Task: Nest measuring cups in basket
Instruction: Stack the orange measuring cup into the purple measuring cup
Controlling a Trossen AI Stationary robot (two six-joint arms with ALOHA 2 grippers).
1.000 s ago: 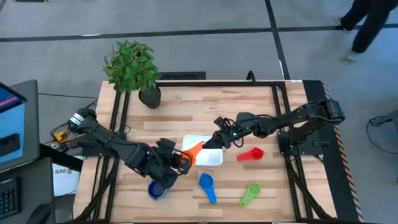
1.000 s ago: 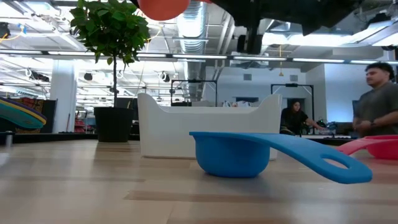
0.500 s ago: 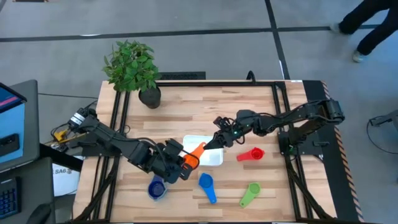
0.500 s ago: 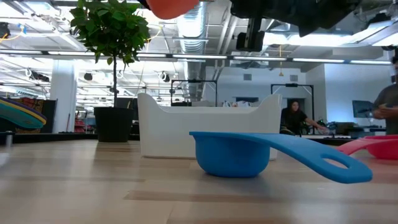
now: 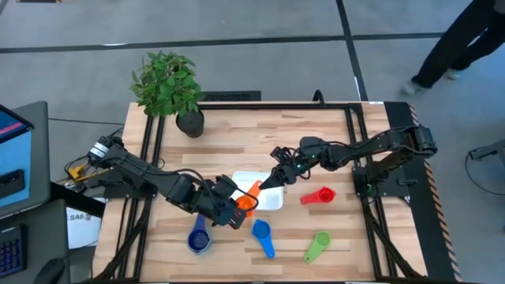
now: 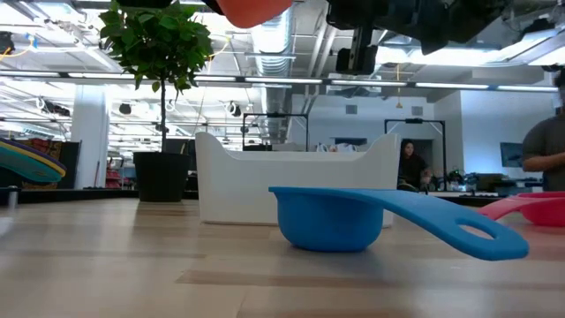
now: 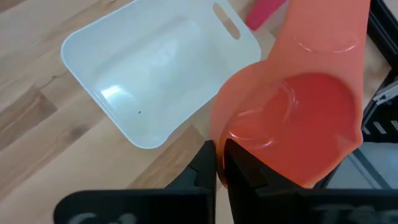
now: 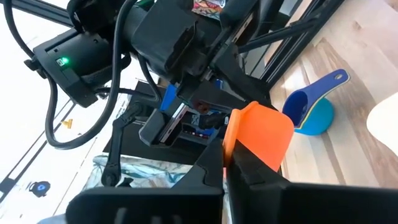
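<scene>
The big wooden table [image 5: 316, 134] had bare wood behind the white basket [image 5: 272, 201]. The basket was empty. The orange cup [image 5: 248, 196] hung in the air over the basket's near edge. A second ago it was more to the left, and only the left gripper [image 7: 219, 163] held it. Now the right gripper [image 8: 225, 163] had pinched its fingers on the flat handle too. The left fingers pinched the bowl's rim. So I think the cup was being passed over, and the left one had to let go. The blue cup [image 5: 262, 234] lay near the basket's front edge, so there was little room there.
</scene>
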